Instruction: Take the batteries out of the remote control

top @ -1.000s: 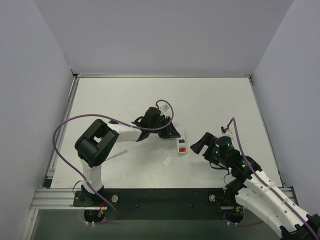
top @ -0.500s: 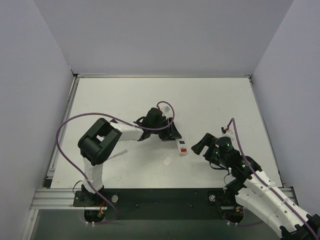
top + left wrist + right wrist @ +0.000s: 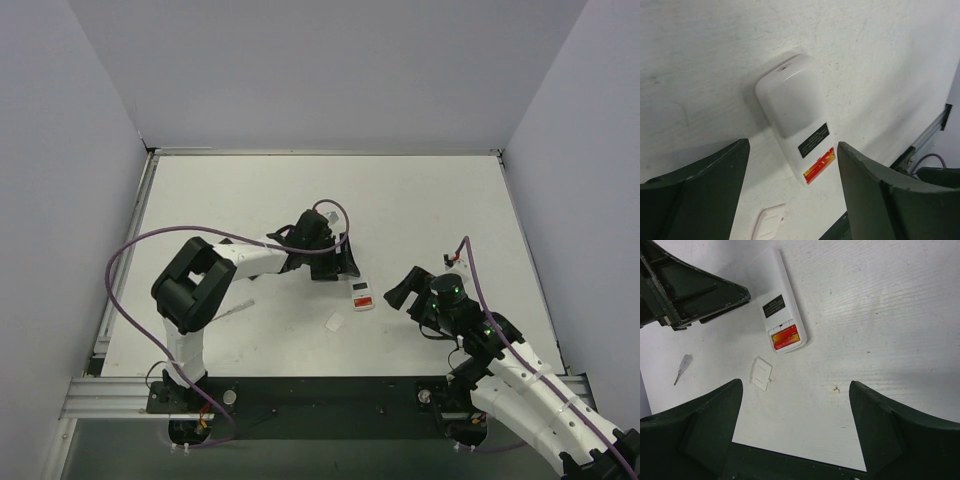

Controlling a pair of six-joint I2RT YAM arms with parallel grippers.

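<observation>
Left wrist view: the left gripper point(image 3: 792, 150) stands wide open astride the remote control point(image 3: 790, 107), touching nothing. The batteries point(image 3: 819, 165) sit red-orange in the uncovered bay at lower centre.

Right wrist view: the right gripper point(image 3: 796, 390), open and empty, hangs below the bay, with the loose cover point(image 3: 761, 373) at centre left. It is best to pin the remote's plain end, then lever one battery out by its end.

Top view: compared with a second ago, the left jaws are wider, while the remote and the right arm look unchanged.

Remote control point(image 3: 790, 100): smooth wht plastic, semi-gloss. Batteries point(image 3: 786, 336): glossy red-orange wrap. Battery cover point(image 3: 761, 373): wht plastic. Table point(image 3: 880, 315): matt wht, scuffed. Left gripper fingers point(image 3: 705, 195): matt dk-green plastic.
</observation>
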